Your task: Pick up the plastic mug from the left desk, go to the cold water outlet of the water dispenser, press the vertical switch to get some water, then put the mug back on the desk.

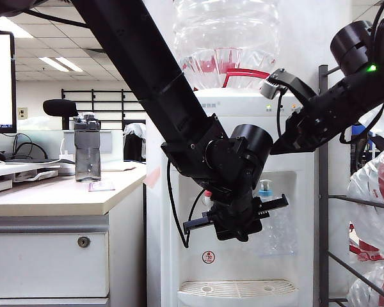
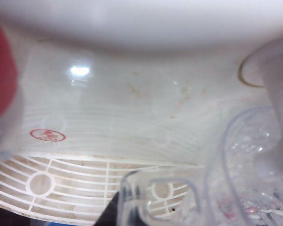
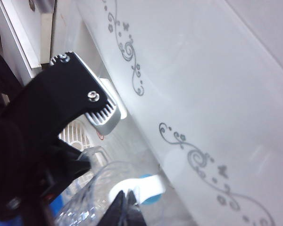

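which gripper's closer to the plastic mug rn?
Left. The left gripper holds the plastic mug in the water dispenser recess; the right gripper is just above the mug, at the cold water outlet.

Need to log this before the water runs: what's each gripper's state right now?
Left gripper: shut on the plastic mug, in the water dispenser recess.
Right gripper: shut, empty, just above the mug by the cold water outlet.

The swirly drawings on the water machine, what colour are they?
Grey, curly floral scrolls on the white water dispenser. The right wrist view shows them best.
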Available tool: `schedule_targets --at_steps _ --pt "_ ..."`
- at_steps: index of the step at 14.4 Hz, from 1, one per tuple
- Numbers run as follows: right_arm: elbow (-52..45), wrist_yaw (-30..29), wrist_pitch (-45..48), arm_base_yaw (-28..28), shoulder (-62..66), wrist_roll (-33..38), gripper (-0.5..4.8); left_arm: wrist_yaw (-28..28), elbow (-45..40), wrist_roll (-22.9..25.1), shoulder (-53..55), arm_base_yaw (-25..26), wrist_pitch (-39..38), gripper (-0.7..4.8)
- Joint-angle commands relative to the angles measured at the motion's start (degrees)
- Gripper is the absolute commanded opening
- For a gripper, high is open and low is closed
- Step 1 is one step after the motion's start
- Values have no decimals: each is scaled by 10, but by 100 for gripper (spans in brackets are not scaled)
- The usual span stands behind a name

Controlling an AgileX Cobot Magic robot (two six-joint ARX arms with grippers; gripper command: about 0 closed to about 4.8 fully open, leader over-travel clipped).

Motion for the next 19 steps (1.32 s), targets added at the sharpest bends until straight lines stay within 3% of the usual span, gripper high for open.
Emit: schedule_targets --at_steps 1,10,19 --pt "8 1 -4 1 16 -3 -4 -4 3 -6 -3 -1 14 -6" --pt "8 12 6 5 37 -88 -4 -4 3 -6 -3 -1 14 -6" --pt "31 20 40 5 74 -91 -4 -4 3 -6 -3 -1 14 -6"
